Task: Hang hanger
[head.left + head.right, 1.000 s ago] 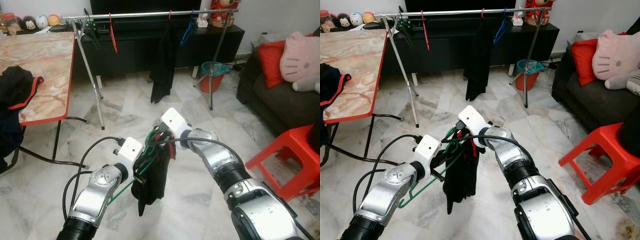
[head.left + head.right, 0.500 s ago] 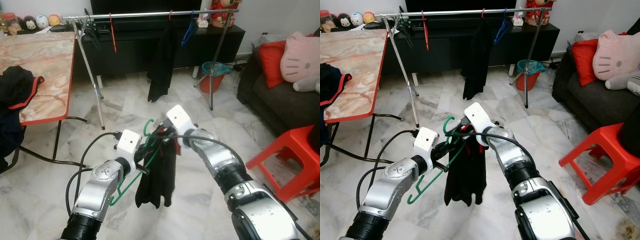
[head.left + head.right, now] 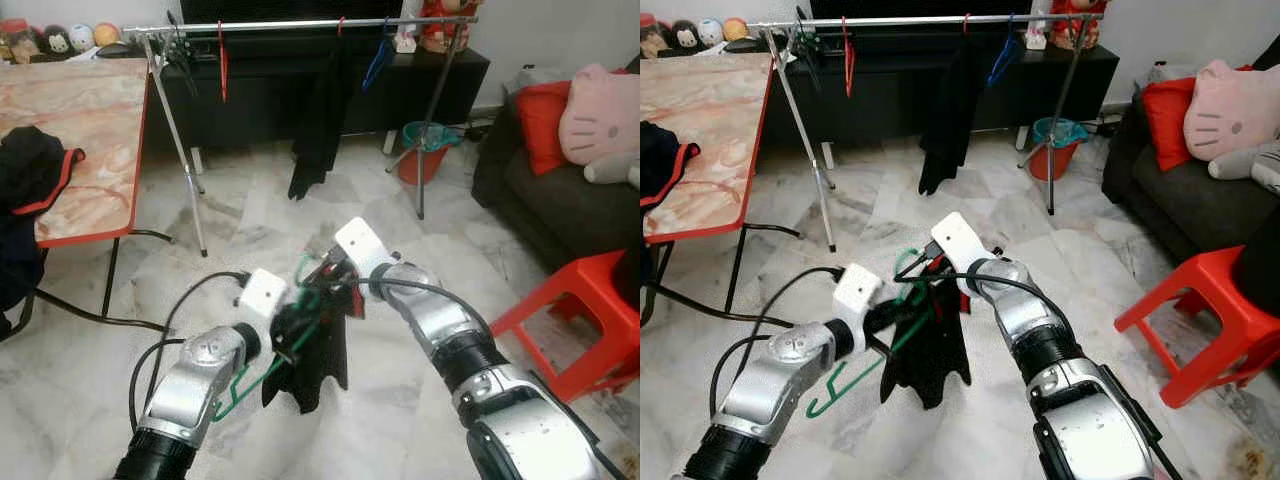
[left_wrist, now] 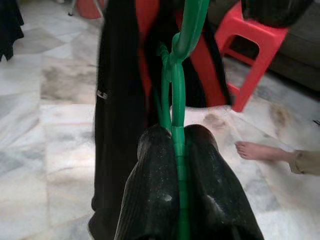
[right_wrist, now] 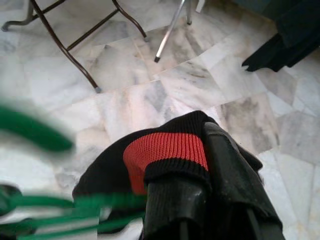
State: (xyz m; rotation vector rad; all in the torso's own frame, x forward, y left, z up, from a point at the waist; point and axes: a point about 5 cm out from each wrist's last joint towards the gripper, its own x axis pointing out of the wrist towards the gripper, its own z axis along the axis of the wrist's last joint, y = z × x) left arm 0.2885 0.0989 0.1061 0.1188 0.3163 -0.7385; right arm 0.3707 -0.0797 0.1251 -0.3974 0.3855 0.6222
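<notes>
Fingers (image 4: 150,200) of the left gripper (image 4: 177,145): closed narrowly on the green hanger (image 4: 175,90), the wire pinched between the two black pads. The grip appears placed low on the wire so that the hook end is left free for the rail.

Fingers (image 5: 225,165) of the right gripper (image 5: 200,170): clamped on the black garment (image 3: 310,350) at its red-trimmed collar (image 5: 165,150). This hold is judged to keep the cloth in place while the hanger is worked into it.

Green hanger: held low between the two arms, above the marble floor (image 3: 90,390), with the garment held up by the right gripper and hanging clear of the floor. It is well apart from the rail.

Clothes rack (image 3: 300,22): silver rail on splayed legs, across the room, in front of a dark cabinet (image 3: 260,90). Already on the rail: a red hanger (image 3: 222,60), a blue hanger (image 3: 378,58) and a dark hanging garment (image 3: 318,130). Open stretches of rail are seen between these, judged suitable for the hook.

Table (image 3: 90,130): marble-patterned top with red edge, on the robot's left, carrying another dark garment (image 3: 35,170).

Other items: red plastic stool (image 3: 575,310) and dark sofa (image 3: 560,200) on the right; a person's bare foot (image 4: 257,150) on the floor in the left wrist view.

Status: hanging not yet done; fitting the garment onto the hanger is judged to be the step in hand.
</notes>
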